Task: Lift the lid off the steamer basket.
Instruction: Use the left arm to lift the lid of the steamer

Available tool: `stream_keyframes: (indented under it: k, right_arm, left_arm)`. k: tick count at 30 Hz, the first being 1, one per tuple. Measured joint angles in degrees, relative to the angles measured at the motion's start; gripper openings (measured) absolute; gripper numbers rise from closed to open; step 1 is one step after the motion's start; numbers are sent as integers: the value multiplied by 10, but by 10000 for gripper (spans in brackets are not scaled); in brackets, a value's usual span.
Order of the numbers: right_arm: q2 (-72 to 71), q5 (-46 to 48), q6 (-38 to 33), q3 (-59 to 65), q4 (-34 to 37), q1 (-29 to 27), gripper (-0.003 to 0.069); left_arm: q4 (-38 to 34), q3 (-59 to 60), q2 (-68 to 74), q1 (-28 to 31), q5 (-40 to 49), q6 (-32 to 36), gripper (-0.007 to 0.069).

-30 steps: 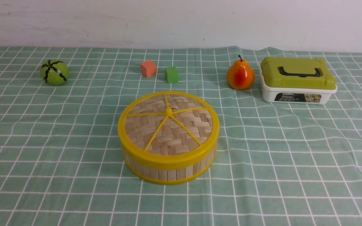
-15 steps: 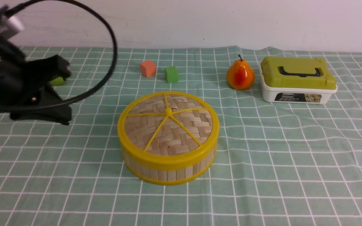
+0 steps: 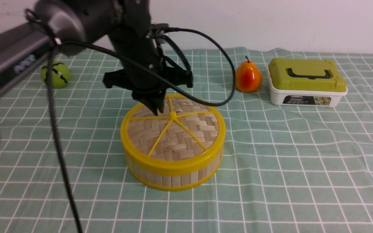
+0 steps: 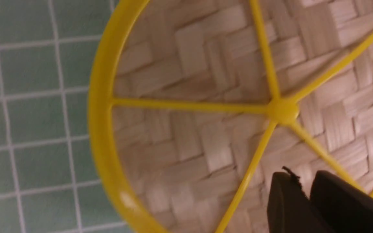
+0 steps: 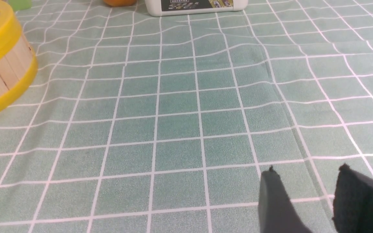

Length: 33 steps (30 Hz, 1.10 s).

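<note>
Here, left hand (image 3: pixel 155 111) barely apart over lid (image 3: pixel 181 137) beside knob (image 3: pixel 173 115), bare cloth (image 3: pixel 270 161) around steamer basket (image 3: pixel 173 178)

Lid (image 3: pixel 173 129): we record tan woven herringbone bamboo, yellow rim, yellow spokes and knob.
Steamer basket (image 3: pixel 173 178): pale bamboo slats, yellow rims.
Tablecloth (image 3: pixel 287 155): we note sage green, white grid lines.
Ball (image 3: pixel 55 75): lime green, black stripes.
Pear (image 3: pixel 247 77): orange-yellow, red blush, dark stem.
Box (image 3: pixel 277 97): white, dark label.
Box lid (image 3: pixel 306 84): olive green, black handle.
Left arm (image 3: pixel 11 64): we list grey and black; cable (image 3: pixel 58 145) black.
Right gripper (image 5: pixel 308 168): dark grey.
Wall (image 3: pixel 270 22): off-white.
</note>
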Motion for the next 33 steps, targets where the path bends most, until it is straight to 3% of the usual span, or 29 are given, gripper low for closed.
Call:
stream_keyframes:
  k: [6, 10, 33]
  right_arm:
    - [0, 0, 0, 0, 0, 0, 241]
    - [0, 0, 0, 0, 0, 0, 241]
    - [0, 0, 0, 0, 0, 0, 241]
  left_arm:
    - [17, -61, 59, -20, 3, -1, 321]
    - [53, -63, 62, -18, 6, -1, 379]
    - [50, -67, 98, -18, -1, -2, 329]
